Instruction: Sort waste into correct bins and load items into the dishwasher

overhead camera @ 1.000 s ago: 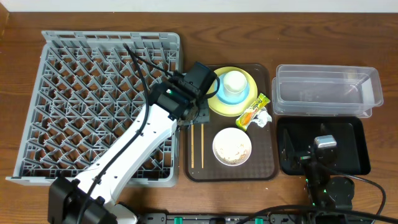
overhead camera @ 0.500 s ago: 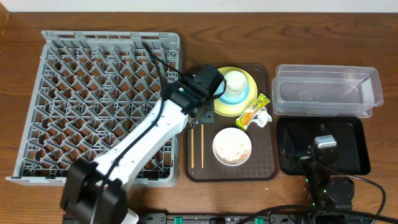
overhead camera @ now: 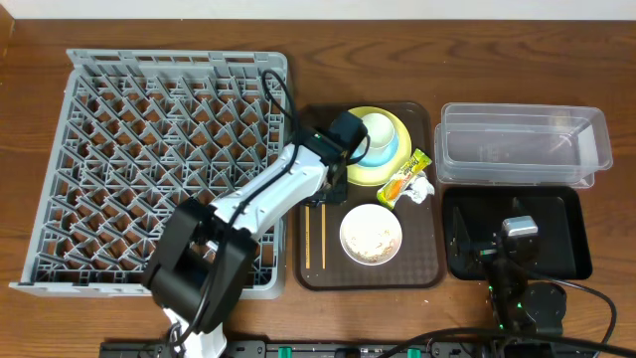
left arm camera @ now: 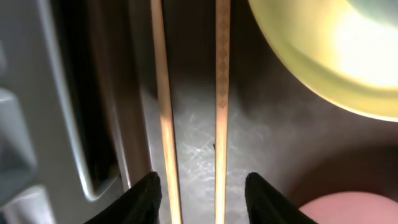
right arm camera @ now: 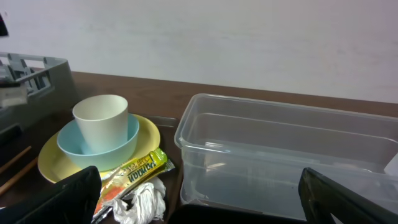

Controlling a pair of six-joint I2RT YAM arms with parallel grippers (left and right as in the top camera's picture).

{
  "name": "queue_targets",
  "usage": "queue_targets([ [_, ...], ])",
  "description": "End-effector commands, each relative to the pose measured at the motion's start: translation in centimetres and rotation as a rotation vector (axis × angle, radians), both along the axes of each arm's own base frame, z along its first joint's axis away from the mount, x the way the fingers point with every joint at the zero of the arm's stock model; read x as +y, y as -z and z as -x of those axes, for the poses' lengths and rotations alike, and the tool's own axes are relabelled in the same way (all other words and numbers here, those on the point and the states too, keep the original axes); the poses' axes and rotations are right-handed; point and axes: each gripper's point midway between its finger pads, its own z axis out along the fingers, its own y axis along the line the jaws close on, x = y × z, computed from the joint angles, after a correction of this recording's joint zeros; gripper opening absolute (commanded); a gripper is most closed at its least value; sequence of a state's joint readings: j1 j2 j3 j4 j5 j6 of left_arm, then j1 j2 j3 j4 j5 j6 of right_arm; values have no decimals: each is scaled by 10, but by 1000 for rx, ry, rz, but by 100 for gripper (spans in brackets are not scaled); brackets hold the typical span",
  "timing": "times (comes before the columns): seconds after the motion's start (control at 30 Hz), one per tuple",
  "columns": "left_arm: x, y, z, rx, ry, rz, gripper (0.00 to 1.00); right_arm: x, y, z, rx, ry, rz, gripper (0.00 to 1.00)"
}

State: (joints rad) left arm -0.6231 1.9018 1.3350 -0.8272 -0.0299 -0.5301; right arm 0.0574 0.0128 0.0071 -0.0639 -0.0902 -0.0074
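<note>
Two wooden chopsticks (left arm camera: 222,93) lie side by side on the brown tray, and both run between the fingers of my left gripper (left arm camera: 202,196), which is open and low over them. From overhead that gripper (overhead camera: 328,187) is at the chopsticks' (overhead camera: 315,237) far ends, beside the yellow plate (overhead camera: 401,127). The plate carries a light blue bowl (overhead camera: 386,155) with a white cup (overhead camera: 376,129) in it. A white bowl (overhead camera: 371,235) holds rice crumbs. The yellow-green wrapper (overhead camera: 405,176) and white scrap (overhead camera: 420,189) lie by the plate. My right gripper (right arm camera: 202,208) is open over the black tray (overhead camera: 568,234).
The grey dish rack (overhead camera: 149,159) fills the left side, its edge right beside the brown tray (overhead camera: 424,268). The clear tub (overhead camera: 522,144) stands behind the black tray at the right.
My left arm has swung right from the rack's edge onto the brown tray, over the chopsticks' far ends. Its jaws have widened. The right arm has not moved.
</note>
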Motion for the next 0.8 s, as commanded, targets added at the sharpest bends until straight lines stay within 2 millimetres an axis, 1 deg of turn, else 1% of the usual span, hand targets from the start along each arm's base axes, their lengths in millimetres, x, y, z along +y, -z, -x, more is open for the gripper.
queue_targets([
  [0.0,3,13,3,23,8,-31,47,-3,1,0,5,13,-10,99],
  [0.2,2,28,6,55,15,-50,46,-3,1,0,4,13,-10,99],
  [0.4,-8,46,12,73,46,-65,47,-3,1,0,5,13,-10,99],
  [0.6,-14,54,14,74,64,-68,45,-3,1,0,5,13,-10,99],
  [0.7,-14,55,15,77,64,-70,40,-3,1,0,5,13,-10,99],
  [0.77,-14,55,15,77,64,-71,33,-3,1,0,5,13,-10,99],
])
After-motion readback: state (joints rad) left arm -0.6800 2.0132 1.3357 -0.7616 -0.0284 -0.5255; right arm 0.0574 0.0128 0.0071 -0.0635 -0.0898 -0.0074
